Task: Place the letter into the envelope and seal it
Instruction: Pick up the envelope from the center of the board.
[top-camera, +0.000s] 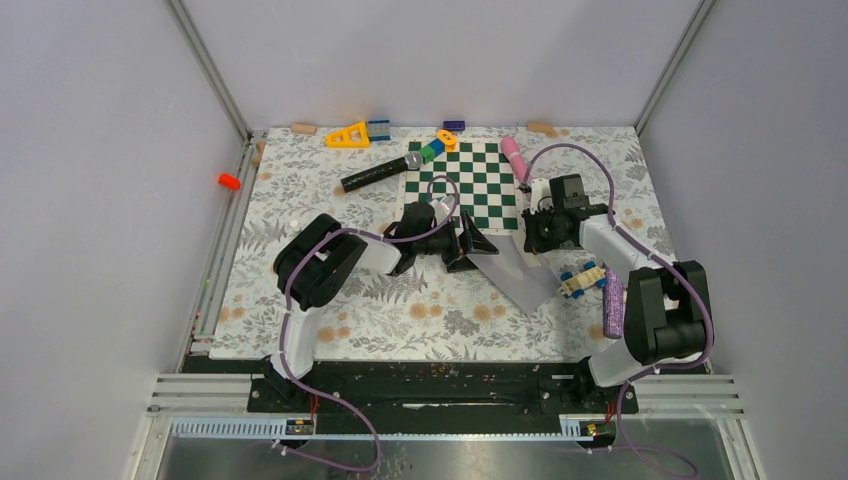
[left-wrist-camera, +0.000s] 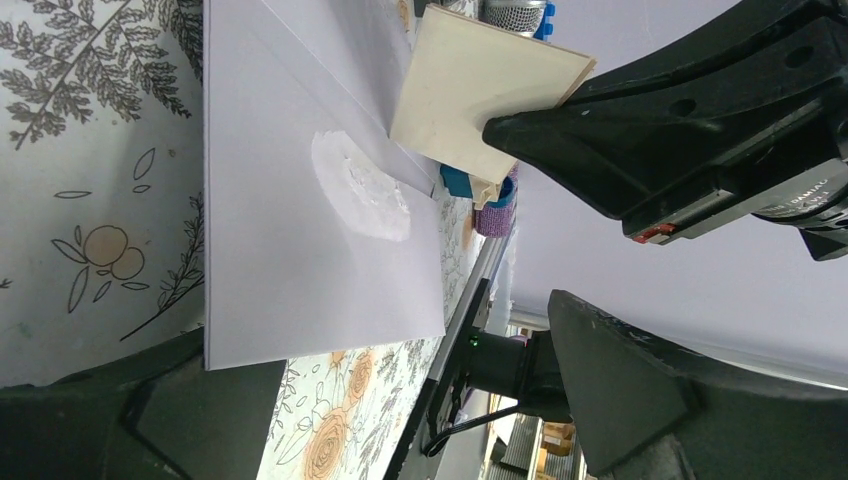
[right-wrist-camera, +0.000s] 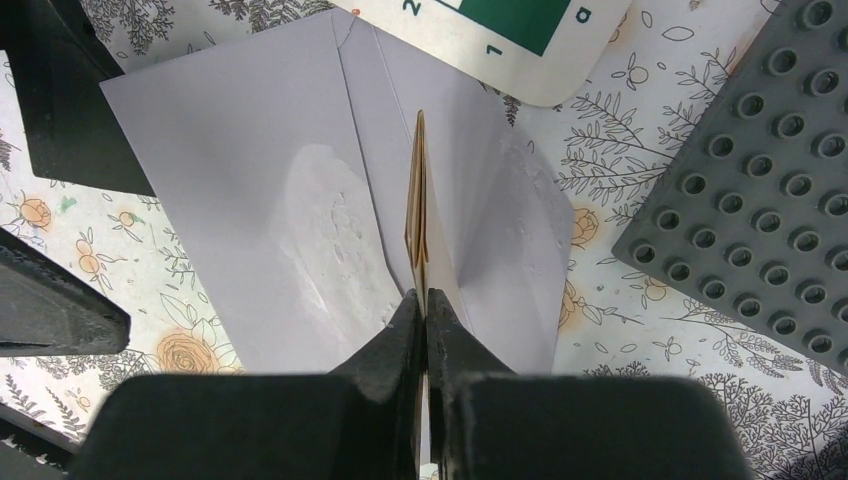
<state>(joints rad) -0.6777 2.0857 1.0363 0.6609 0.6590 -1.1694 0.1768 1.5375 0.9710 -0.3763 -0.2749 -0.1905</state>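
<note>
The right claw (right-wrist-camera: 420, 300) pinched the letter (right-wrist-camera: 418, 200) on edge over the envelope (right-wrist-camera: 230, 150). The left claw (top-camera: 470, 243) stood wide apart beside it.

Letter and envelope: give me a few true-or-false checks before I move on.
1. The right gripper is shut on the letter. True.
2. The letter is inside the envelope. False: it is outside, held edge-on over it.
3. The left gripper is shut. False: it is open and holds nothing.
4. The studded plate lies apart from the envelope. True.
</note>
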